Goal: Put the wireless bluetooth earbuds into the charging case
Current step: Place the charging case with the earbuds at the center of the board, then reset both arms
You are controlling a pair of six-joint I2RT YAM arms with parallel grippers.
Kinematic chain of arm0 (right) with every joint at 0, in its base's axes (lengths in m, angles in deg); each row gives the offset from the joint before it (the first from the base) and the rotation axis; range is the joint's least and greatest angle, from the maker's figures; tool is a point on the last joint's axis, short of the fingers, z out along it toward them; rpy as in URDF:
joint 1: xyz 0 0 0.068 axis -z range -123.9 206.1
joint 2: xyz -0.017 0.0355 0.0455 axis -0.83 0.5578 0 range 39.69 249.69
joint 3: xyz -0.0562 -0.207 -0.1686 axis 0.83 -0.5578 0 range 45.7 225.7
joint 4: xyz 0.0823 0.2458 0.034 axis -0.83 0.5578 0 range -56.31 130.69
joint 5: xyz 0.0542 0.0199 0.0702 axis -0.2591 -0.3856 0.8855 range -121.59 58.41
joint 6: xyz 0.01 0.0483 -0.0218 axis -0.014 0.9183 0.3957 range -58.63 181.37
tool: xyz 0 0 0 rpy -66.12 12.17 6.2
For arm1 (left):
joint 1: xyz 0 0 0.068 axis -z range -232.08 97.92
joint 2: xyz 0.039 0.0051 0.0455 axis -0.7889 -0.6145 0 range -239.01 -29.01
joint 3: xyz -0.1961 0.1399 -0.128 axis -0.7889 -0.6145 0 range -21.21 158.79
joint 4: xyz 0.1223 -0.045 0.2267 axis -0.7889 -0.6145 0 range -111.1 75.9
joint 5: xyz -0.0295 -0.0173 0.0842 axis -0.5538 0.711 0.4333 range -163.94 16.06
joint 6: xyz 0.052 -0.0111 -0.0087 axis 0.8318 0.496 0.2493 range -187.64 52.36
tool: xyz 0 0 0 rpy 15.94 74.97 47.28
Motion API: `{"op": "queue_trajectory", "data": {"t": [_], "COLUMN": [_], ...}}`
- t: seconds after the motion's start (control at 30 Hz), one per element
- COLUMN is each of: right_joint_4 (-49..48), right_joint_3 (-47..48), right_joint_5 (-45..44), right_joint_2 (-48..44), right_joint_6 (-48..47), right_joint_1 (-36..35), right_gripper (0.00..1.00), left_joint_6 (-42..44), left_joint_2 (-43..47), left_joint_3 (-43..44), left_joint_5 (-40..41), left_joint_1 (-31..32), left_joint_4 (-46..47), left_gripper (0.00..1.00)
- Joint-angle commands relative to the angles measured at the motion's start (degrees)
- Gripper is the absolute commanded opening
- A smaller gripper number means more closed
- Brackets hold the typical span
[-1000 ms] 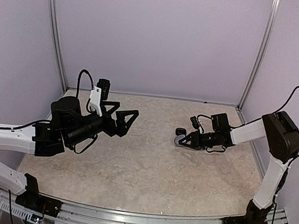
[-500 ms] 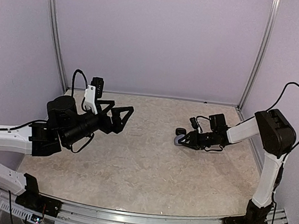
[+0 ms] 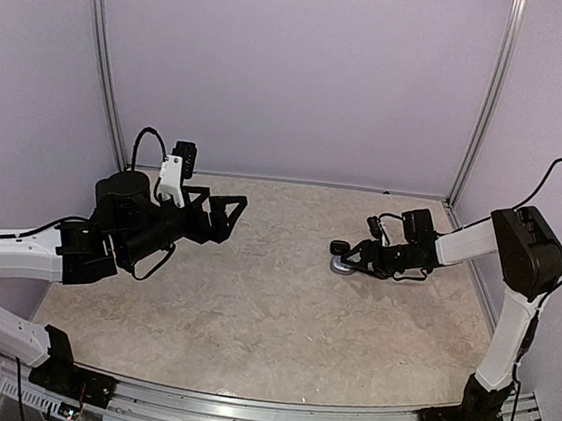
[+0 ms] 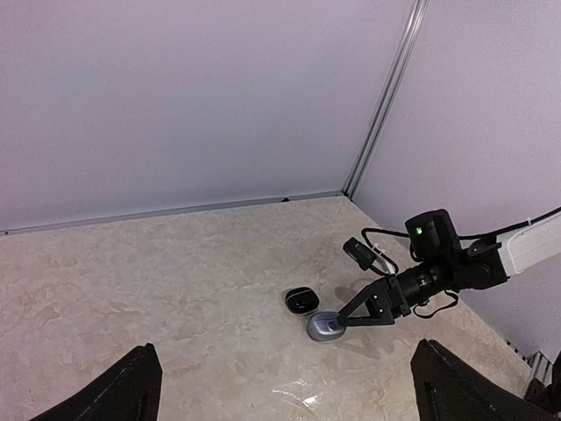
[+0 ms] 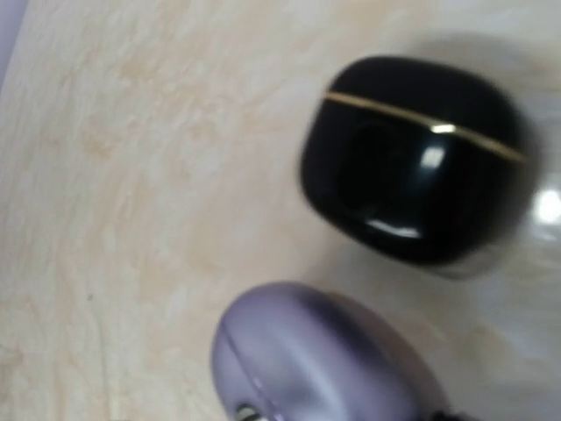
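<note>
Marbled tabletop point(image 3: 250, 313), one black case point(image 5: 412, 162), one grey case point(image 5: 316, 360), close together

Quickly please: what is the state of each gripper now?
Left gripper: open, holding nothing.
Right gripper: tips at the grey case; open or shut cannot be told.

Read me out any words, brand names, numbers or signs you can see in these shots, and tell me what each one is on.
No text can be read in any view.
Black charging case: only a thin gold line, no lettering.
Silvery-grey charging case: blurred, no print shows.
Green light on the right arm's wrist: a lamp, not a sign.
</note>
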Motion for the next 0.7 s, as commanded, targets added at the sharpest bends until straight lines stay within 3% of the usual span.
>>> {"op": "queue_trajectory", "data": {"t": [0.0, 0.3, 0.4, 0.67], "right_joint_4": [5.4, 8.2, 9.2, 9.6], "right_joint_3": [-1.2, -0.7, -0.2, -0.1], "right_joint_5": [-3.7, -6.7, -8.4, -13.7], "right_joint_2": [-4.3, -15.1, -20.7, -33.1], "right_joint_6": [-2.5, -7.1, -8.9, -12.0], "right_joint_1": [1.9, 4.5, 4.7, 4.7], "right_gripper": [0.81, 0.85, 0.99, 0.99], "left_joint_6": [-2.0, -0.6, 0.3, 1.4], "left_joint_2": [-2.7, -5.3, -6.3, -10.6], "left_joint_3": [5.7, 13.1, 15.4, 21.9], "left_joint_5": [0.9, -0.8, -1.7, -4.0], "left_joint_1": [-2.4, -8.7, -11.0, -16.7], "left_joint_4": [-7.0, -15.1, -17.2, -22.6], "left_gripper": [0.99, 0.99, 0.99, 0.99]}}
